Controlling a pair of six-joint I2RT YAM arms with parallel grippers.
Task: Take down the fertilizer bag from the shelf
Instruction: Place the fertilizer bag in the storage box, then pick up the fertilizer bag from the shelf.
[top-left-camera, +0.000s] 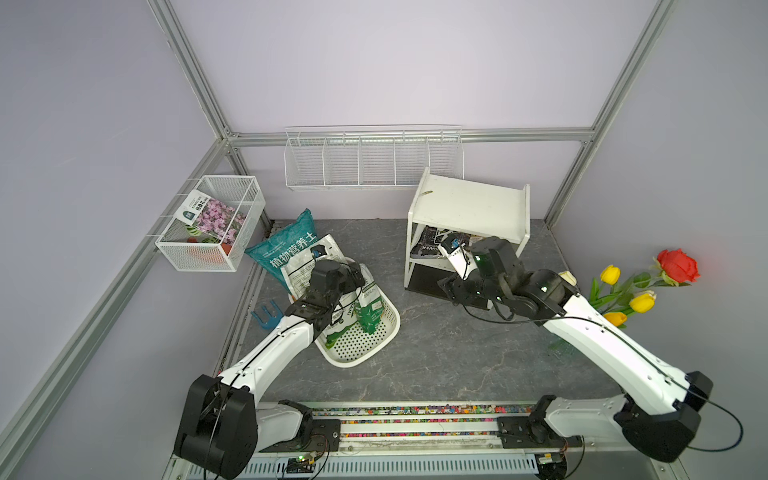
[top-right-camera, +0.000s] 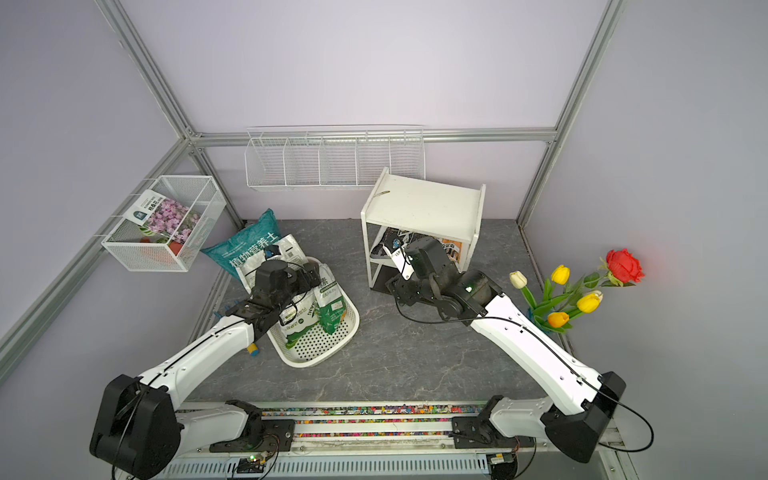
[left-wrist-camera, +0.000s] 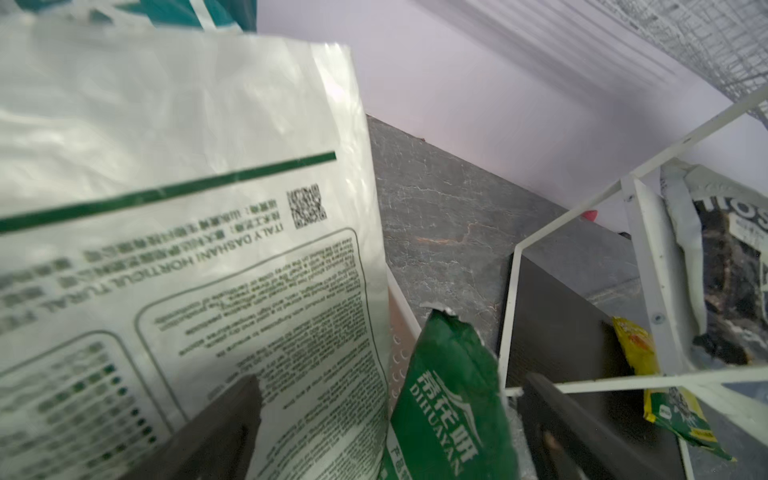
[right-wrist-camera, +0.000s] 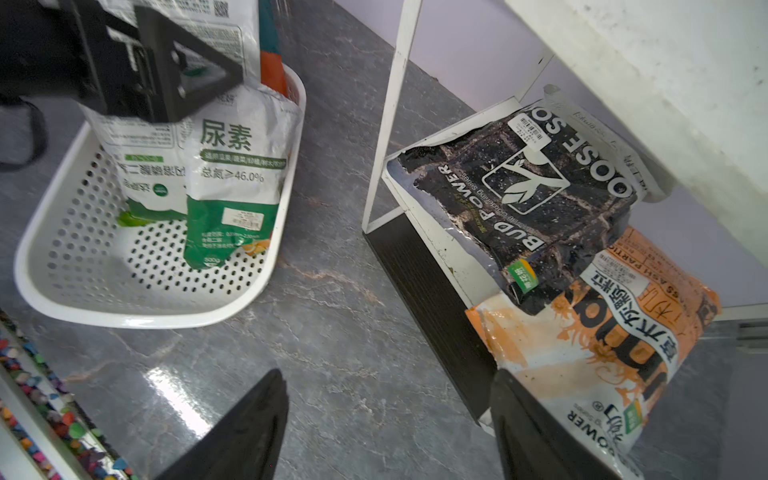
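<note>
My right gripper (right-wrist-camera: 386, 376) is wide, with nothing between its fingers but bare grey desk (right-wrist-camera: 332, 324). It sits high at the front of the shelf (top-left-camera: 469, 203). One finger (right-wrist-camera: 536, 432) overlaps the lower corner of the orange bag (right-wrist-camera: 590, 357) in the right wrist view, but I cannot tell whether it touches.

That orange bag lies on the shelf's middle board, and its lower end hangs out past the board's front edge. The black bag (right-wrist-camera: 532, 183), printed BUD POWER, lies flat on the same board, just beside the orange one, with one corner resting over it. The shelf's top board is white and scuffed.

My left gripper (left-wrist-camera: 392, 378) is also wide and clamps nothing. It hovers over the white perforated basket (right-wrist-camera: 137, 320), which stands on the desk well apart from the shelf. A large white printed bag (left-wrist-camera: 187, 208) fills most of the left wrist view, close against one finger (left-wrist-camera: 216, 428).

In the basket, the urea bag (right-wrist-camera: 237, 166) stands upright against the wall. A second white and green bag (right-wrist-camera: 141, 166) stands beside it. A teal soil bag (top-left-camera: 282, 245) leans behind the basket, and artificial flowers (top-left-camera: 648, 286) stand at the desk's right edge.
</note>
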